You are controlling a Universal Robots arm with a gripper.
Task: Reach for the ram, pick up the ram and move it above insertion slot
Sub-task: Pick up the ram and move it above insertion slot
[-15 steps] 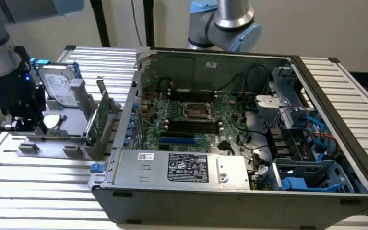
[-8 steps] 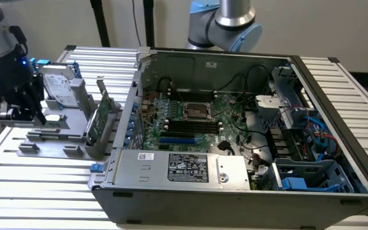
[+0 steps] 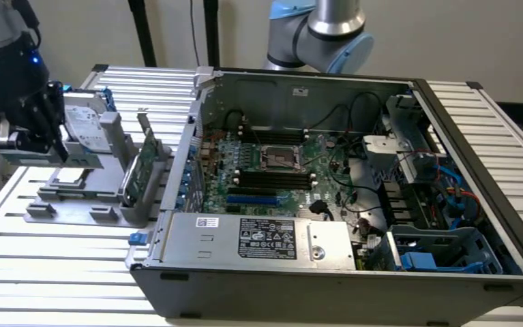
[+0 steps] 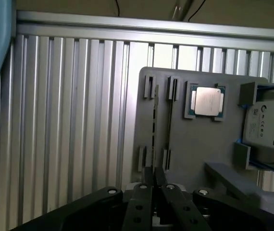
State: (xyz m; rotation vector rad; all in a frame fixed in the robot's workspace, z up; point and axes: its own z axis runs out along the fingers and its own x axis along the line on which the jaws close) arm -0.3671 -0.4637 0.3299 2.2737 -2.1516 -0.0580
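Exterior view: at the exterior view's left, the black gripper [image 3: 57,147] has its fingers pinched on the ram, a long, narrow pale-green circuit-board stick [image 3: 54,159], held lengthwise in front of the silver hard drive [image 3: 86,128] and near the grey plastic parts tray [image 3: 84,208]. A taller green expansion card [image 3: 140,170] stands upright in the tray. Beside the tray lies the open metal computer case [image 3: 334,293], its green motherboard [image 3: 275,177] exposed.

Wrist view: the fingers close on one end of the ram, seen edge-on as a thin strip over the tray; the square silver processor [image 4: 207,101] sits between the ram and the drive.
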